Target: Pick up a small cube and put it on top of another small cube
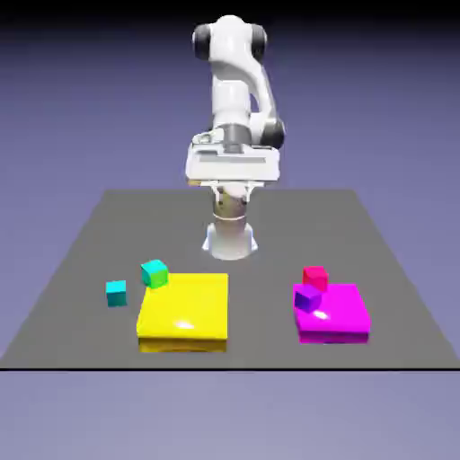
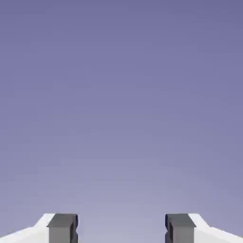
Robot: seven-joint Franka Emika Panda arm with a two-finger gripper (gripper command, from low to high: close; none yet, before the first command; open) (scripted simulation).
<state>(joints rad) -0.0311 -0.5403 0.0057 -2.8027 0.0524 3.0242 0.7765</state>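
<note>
While the arm (image 1: 235, 99) stands folded high at the upper middle of the exterior view, the grey table (image 1: 108, 234) below carries six items.

Item: yellow slab (image 1: 184, 310), flat, lower left of centre. Item: cyan cube with a green face (image 1: 154, 273), at the slab's upper left corner, touching or just beside it. Item: small cube (image 1: 116, 292), all cyan, alone on bare table left of that pair, near but apart. Item: magenta slab (image 1: 334, 312), flat, lower right. Item: purple cube (image 1: 307, 298), at the magenta slab's upper left corner. Item: another small cube (image 1: 315, 277), crimson, just behind the purple one at the slab's far edge.

Open room: a wide bare strip between the two slabs; bare table behind all items; the front edge runs close under both slabs.

Gripper (image 2: 121, 230): the hand view shows two grey fingertips (image 2: 61, 228) set wide apart with nothing between them, only plain backdrop ahead. Both task cubes lie well below the hand, the cyan one toward the lower left of the exterior view, the crimson one toward the lower right.
</note>
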